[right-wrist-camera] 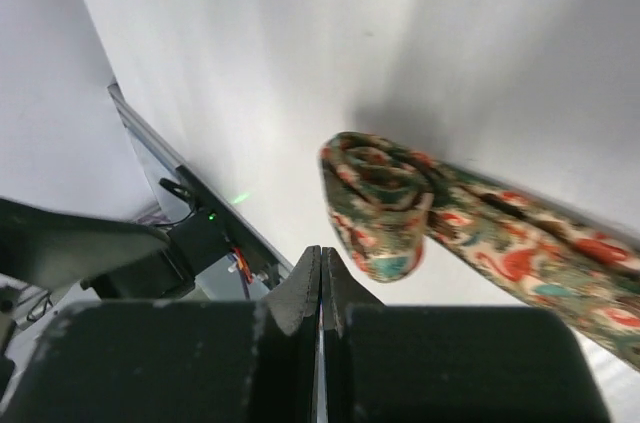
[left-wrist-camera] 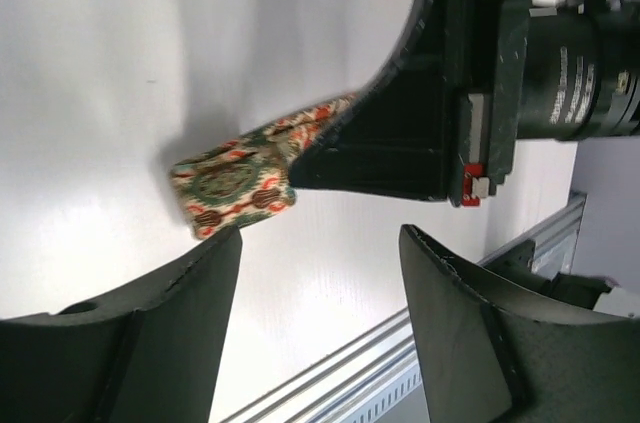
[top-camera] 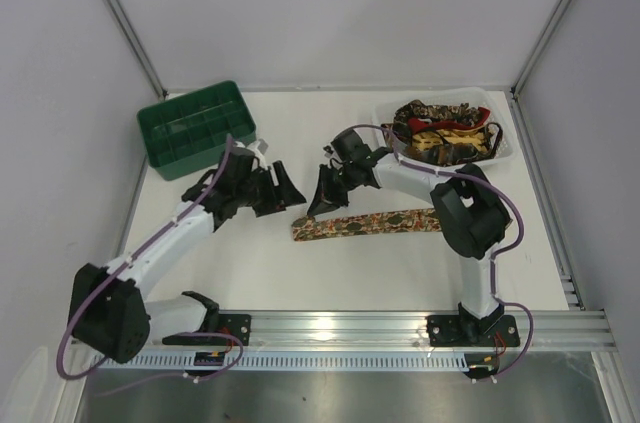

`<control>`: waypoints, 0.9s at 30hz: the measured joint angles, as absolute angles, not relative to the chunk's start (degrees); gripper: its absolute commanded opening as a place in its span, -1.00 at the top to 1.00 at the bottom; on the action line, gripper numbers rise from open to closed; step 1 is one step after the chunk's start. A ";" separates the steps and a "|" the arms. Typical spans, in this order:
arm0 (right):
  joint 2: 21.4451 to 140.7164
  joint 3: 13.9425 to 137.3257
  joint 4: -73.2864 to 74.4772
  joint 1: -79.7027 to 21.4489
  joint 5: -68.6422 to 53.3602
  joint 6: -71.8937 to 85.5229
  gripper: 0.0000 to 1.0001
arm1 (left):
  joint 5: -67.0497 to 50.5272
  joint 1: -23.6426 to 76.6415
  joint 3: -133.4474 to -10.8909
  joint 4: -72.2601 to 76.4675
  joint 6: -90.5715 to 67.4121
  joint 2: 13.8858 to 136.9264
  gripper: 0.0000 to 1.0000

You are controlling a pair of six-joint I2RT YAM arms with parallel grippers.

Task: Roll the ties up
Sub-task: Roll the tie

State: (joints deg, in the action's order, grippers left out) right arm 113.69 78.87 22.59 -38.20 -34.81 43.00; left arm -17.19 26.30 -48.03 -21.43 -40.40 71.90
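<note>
One floral tie (top-camera: 370, 225) lies flat across the table, its left end partly rolled (top-camera: 300, 229). The roll shows in the left wrist view (left-wrist-camera: 232, 186) and in the right wrist view (right-wrist-camera: 375, 205). My right gripper (top-camera: 325, 201) is shut and empty, its tips (right-wrist-camera: 320, 255) just beside the roll, not gripping it. My left gripper (top-camera: 278, 189) is open and empty, a little left of the roll; its fingertips (left-wrist-camera: 228, 243) hover near the roll's edge. Several more ties (top-camera: 445, 131) lie piled in the white tray.
The white plastic tray (top-camera: 500, 148) stands at the back right. A green compartmented crate (top-camera: 195, 128) stands at the back left. The aluminium rail (top-camera: 350, 328) runs along the near edge. Grey walls close in both sides.
</note>
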 measured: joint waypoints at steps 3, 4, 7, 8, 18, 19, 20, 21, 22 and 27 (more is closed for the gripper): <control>113.78 80.62 22.39 -39.59 -35.42 43.31 1.00 | -17.15 21.89 -46.61 -23.44 -39.79 66.50 -0.40; 113.89 81.06 22.35 -40.03 -35.55 43.48 1.00 | -17.17 20.36 -45.87 -23.81 -39.46 65.23 -0.39; 114.41 81.28 22.26 -40.86 -35.92 43.51 1.00 | -17.87 17.85 -43.33 -24.80 -39.38 63.53 -0.38; 114.69 81.28 22.24 -40.91 -35.94 43.48 1.00 | -18.39 17.50 -42.35 -25.08 -39.42 63.42 -0.39; 117.78 81.28 23.88 -40.86 -34.87 42.92 1.00 | -23.16 16.84 -39.11 -24.99 -39.59 65.49 -0.40; 117.78 81.28 24.03 -40.86 -34.76 42.76 1.00 | -23.40 16.82 -39.11 -24.64 -39.62 65.93 -0.40; 117.78 81.28 24.18 -40.84 -34.52 42.54 1.00 | -23.92 16.78 -39.11 -24.34 -39.62 66.43 -0.40; 117.78 81.25 24.36 -40.84 -34.26 42.35 1.00 | -24.36 16.75 -39.11 -24.03 -39.62 66.83 -0.40; 117.78 81.21 24.60 -40.77 -33.91 42.19 1.00 | -25.02 16.73 -39.09 -23.49 -39.64 67.66 -0.40; 117.78 80.34 24.88 -40.42 -32.97 41.41 1.00 | -27.73 16.71 -38.24 -20.62 -39.64 71.26 -0.40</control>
State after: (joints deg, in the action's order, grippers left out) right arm 117.78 80.34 24.88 -40.42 -32.97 41.41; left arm -27.73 16.71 -38.24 -20.62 -39.64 71.26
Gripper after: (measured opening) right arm 0.010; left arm 0.700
